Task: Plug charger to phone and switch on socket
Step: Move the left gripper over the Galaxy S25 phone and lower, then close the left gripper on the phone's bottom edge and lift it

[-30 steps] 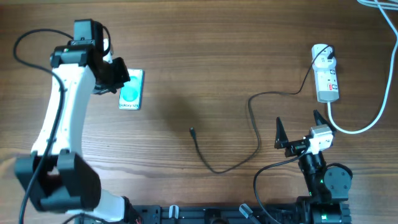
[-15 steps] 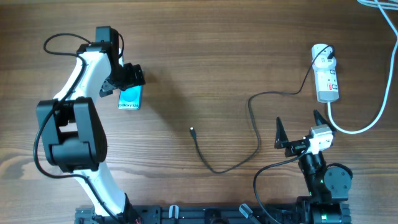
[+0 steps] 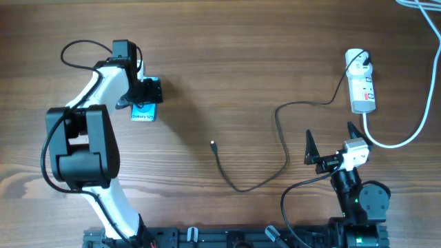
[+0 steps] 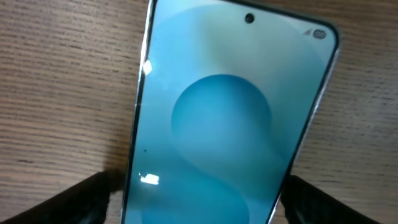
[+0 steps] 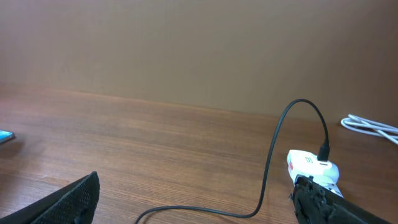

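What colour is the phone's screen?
The phone shows a blue-green screen with a darker teal circle in the middle; the left wrist view shows it best.

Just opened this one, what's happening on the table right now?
The left gripper is down over the phone at the left of the table, fingers spread either side of it; whether they touch it I cannot tell. The charger lies loose mid-table, one end plugged into the socket, its connector tip free, well away from the phone. The right gripper sits open near its base, holding nothing.
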Tool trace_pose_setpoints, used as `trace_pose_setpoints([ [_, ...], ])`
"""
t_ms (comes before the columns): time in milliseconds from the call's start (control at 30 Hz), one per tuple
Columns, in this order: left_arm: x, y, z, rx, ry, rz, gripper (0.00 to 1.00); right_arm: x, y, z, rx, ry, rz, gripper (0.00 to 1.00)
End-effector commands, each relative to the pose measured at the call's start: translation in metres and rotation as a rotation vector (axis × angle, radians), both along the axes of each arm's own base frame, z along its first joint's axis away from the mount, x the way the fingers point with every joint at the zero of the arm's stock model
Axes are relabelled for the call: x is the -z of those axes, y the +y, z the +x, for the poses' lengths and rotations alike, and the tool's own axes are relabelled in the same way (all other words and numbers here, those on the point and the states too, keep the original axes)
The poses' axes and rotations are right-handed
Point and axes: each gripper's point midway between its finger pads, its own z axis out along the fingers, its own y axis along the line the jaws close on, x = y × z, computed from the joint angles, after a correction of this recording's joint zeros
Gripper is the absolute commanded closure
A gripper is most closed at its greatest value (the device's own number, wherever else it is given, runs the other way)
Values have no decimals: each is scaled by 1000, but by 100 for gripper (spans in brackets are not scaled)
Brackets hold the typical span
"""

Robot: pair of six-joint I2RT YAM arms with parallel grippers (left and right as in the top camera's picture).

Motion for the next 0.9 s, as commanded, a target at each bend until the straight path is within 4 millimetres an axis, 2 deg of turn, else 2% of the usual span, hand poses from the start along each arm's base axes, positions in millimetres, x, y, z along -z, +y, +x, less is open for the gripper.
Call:
trace_pose_setpoints([
  [0,20,-26,-28,23,105,-139,22,-2,3,-1,-14,-13,-14,0],
  [67,18,-38,-37,32,139,-193,29,-2,3,-1,-14,-12,-13,0],
  [100,18,-42,-40,37,154,-202,30,-2,3,-1,-14,-12,-13,0],
  [300,18,-73,-50,118,188,-195,27,-2,3,-1,-14,-12,-13,0],
  [867,18,-78,-46,134,167,-188,22,-2,3,-1,-14,-13,-14,0],
])
